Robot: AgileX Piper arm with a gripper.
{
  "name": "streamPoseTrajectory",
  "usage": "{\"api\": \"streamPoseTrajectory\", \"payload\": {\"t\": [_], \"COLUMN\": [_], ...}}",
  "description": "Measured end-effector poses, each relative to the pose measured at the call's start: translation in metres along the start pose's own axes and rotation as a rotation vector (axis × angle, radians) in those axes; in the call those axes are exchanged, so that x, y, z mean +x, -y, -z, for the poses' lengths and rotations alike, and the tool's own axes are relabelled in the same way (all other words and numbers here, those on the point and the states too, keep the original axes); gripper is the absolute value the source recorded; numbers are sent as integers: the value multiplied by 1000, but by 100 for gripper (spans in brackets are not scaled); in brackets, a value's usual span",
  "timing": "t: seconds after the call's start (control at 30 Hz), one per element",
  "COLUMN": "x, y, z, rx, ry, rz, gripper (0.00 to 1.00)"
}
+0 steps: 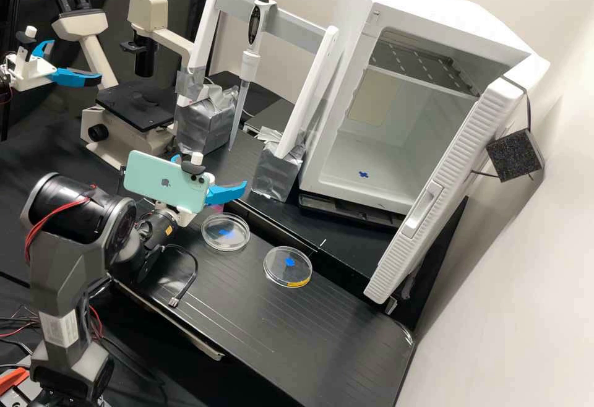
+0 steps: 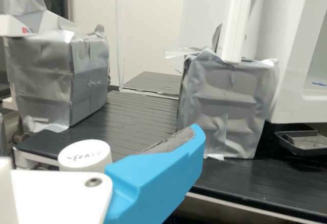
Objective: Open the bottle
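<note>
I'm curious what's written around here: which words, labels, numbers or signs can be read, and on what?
No wording reads for sure.
White cap: handwriting, unclear.
White stand: red letters, partly covered.
Arm: white label, too small.
Phone: fruit-shaped logo, no words.

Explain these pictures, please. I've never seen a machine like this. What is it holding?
The dark grey machine is a robot arm. Its claw stands open, and I see nothing held in it. One picture is from a fixed camera looking down on the black bench; the other is from a camera on the arm's wrist, close to the claw. Two clear round dishes lie on the bench. In the wrist picture, a white round cap, part of the arm itself, is near the claw. Farther back stand a microscope, a pipette and an open white cabinet.
</note>
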Motion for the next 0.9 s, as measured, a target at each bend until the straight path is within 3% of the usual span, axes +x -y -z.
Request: {"api": "streamPoseTrajectory", "payload": {"t": [0.9], "x": [4], "y": [6], "z": [-6], "rx": [-23], "ry": [30], "rz": [17], "gripper": [0]}}
